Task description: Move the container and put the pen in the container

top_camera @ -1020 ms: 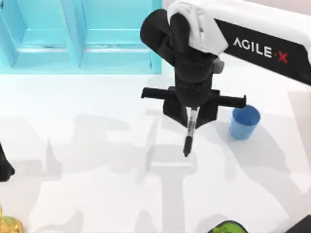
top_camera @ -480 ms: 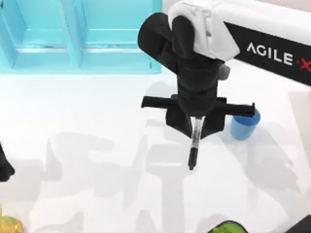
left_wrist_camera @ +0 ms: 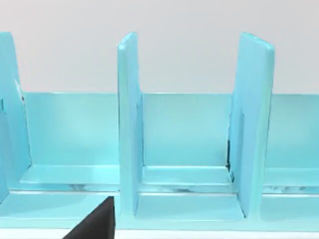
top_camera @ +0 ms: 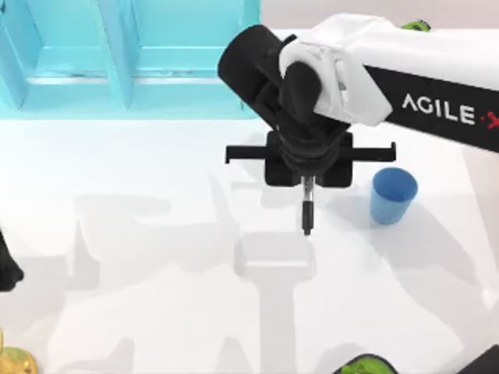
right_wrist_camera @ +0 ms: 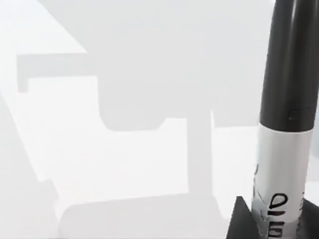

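right tool gripping pen, container apart

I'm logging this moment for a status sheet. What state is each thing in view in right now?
pen: gripped near its upper end, hanging down over the table, off the surface.
container: upright, open mouth up, nothing in it, to the right of the pen.
right gripper: shut on the pen, above mid-table.
left arm: parked at the table's left edge.
shelf unit: standing at the table's back, compartments open.
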Tool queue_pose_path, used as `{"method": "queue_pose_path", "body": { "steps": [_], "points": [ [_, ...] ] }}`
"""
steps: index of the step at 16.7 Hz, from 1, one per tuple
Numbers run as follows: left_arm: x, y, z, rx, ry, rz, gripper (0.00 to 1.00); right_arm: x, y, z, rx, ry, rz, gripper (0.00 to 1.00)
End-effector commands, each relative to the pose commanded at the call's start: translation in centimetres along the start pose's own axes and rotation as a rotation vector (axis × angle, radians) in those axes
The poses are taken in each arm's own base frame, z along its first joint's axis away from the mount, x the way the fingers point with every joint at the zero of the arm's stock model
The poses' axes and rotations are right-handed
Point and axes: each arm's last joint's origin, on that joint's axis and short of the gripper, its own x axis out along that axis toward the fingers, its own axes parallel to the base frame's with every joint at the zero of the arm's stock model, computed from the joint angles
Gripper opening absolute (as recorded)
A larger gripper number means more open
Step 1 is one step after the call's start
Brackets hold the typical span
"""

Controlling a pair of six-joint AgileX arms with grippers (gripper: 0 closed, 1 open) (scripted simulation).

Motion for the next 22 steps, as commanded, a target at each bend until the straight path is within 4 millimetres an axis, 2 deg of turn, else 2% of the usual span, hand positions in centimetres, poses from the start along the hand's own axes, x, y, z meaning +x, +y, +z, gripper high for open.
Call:
{"method": "queue_pose_path", "body": {
  "steps": [6,10,14,18,22],
  "points": [
    [0.0,0.0,0.0,0.0,0.0,0.0,1.0,3.3,0.5,-0.7,-0.065,-0.492,0.0,0.0],
    [0.0,0.0,0.0,0.0,0.0,0.0,1.0,4.3,-0.8,-2.8,-0.063,-0.781,-0.071,0.0],
    [0.0,0.0,0.0,0.0,0.0,0.0,1.0,2.9,-3.5,-5.5,-0.023,-0.985,-0.158,0.0],
    [0.0,0.0,0.0,0.0,0.0,0.0,1.0,0.3,-6.0,-7.9,0.045,-1.117,-0.198,0.0],
    [0.0,0.0,0.0,0.0,0.0,0.0,1.0,-2.4,-7.7,-9.7,0.129,-1.206,-0.169,0.0]
  ]
}}
